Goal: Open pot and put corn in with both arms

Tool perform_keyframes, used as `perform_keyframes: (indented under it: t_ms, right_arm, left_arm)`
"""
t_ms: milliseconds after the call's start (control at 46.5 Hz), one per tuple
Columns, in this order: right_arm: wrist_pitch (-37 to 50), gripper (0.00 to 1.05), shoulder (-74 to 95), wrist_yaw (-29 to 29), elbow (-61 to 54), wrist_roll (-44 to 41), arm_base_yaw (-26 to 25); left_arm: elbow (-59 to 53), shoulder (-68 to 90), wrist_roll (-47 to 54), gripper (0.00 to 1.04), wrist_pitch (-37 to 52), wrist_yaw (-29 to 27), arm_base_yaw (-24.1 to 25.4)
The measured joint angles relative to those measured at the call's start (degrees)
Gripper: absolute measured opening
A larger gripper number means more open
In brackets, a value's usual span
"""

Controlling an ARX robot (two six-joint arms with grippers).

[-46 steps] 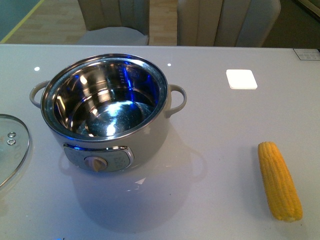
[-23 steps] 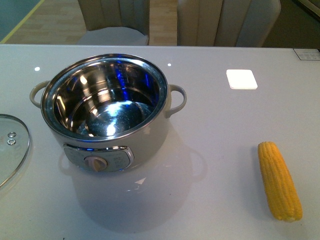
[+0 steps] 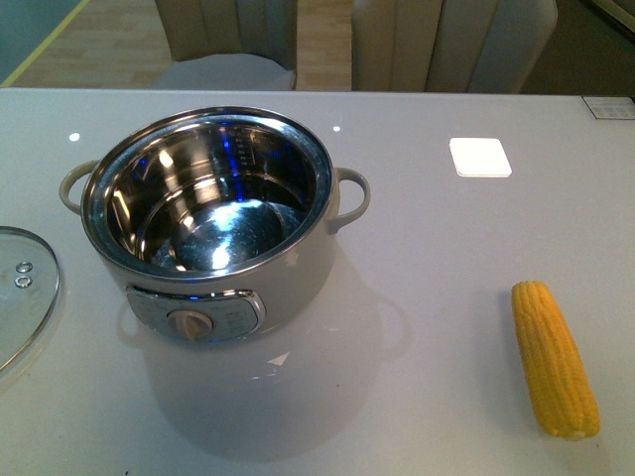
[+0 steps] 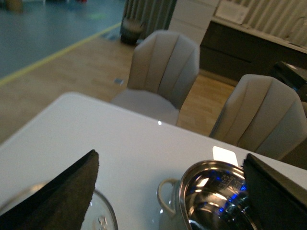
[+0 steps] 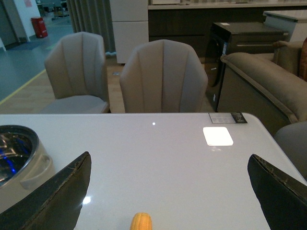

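Observation:
The cream-white pot stands uncovered at the table's left, its steel bowl empty, dial panel facing me. The yellow corn lies on the table at the front right, lengthwise away from me. Neither arm shows in the front view. In the left wrist view my left gripper is open, high above the table, with the pot and part of the glass lid below it. My right gripper is open above the table, and the tip of the corn lies well below its spread fingers.
The glass lid lies flat at the table's left edge beside the pot. A white square pad sits at the back right. Two grey chairs stand behind the table.
My left gripper has risen and turned, and the blue reflections inside the steel bowl have shifted; pot, lid and corn stay in place.

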Motion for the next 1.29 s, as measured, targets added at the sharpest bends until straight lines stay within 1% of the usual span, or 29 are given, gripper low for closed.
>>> perform_keyframes:
  t_ms: [43,86,172,237,280,387,430,495,538,559,645,1290]
  right_arm:
    - [0.02,0.96,0.00,-0.02,0.00,0.00,0.00]
    - [0.02,0.96,0.00,-0.02,0.00,0.00,0.00]
    - [0.00,0.96,0.00,0.00,0.00,0.00,0.00]
    - [0.00,0.96,0.00,0.00,0.00,0.00,0.00]
    - [0.02,0.96,0.00,-0.02,0.00,0.00,0.00]
    - [0.02,0.96,0.00,-0.02,0.00,0.00,0.00]
    - [0.02,0.96,0.00,-0.02,0.00,0.00,0.00]
    - [0.00,0.96,0.00,0.00,0.00,0.00,0.00]
    - [0.00,0.96,0.00,-0.02,0.00,0.02,0.00]
    - [0.00,0.96,0.00,0.00,0.00,0.00,0.02]
    - [0.00,0.96,0.00,-0.02,0.00,0.00,0.02]
    - [0.00,0.96,0.00,-0.02,0.00,0.02,0.02]
  left_arm:
    - [-1.33,-2.99,3.93,0.80,0.50,-0.20,-1.38]
    - [-2.47,-5.70,7.87,0.69,-0.33,-1.53,-3.13]
    - [-4.15,-9.29,10.60,0.51,-2.75,-4.13,-5.55]
    - [-5.25,-12.46,11.54,0.35,-4.90,-5.88,-7.50]
    - [-5.60,-14.21,11.78,0.26,-6.08,-7.02,-8.46]
    - [-6.25,-17.46,12.07,0.08,-8.48,-8.61,-10.16]
    - [-6.62,-18.08,12.07,0.03,-8.76,-8.94,-10.62]
    - [-8.09,-18.86,12.24,0.03,-7.43,-9.86,-11.43]
    - [-8.35,-20.35,12.28,0.04,-8.96,-14.25,-14.43]
    - [-8.35,-21.03,12.26,0.04,-9.60,-15.19,-15.52]
    - [-8.35,-23.43,12.35,0.04,-11.56,-15.50,-17.59]
    - [-8.35,-36.65,12.35,0.03,-24.57,-16.11,-17.97]
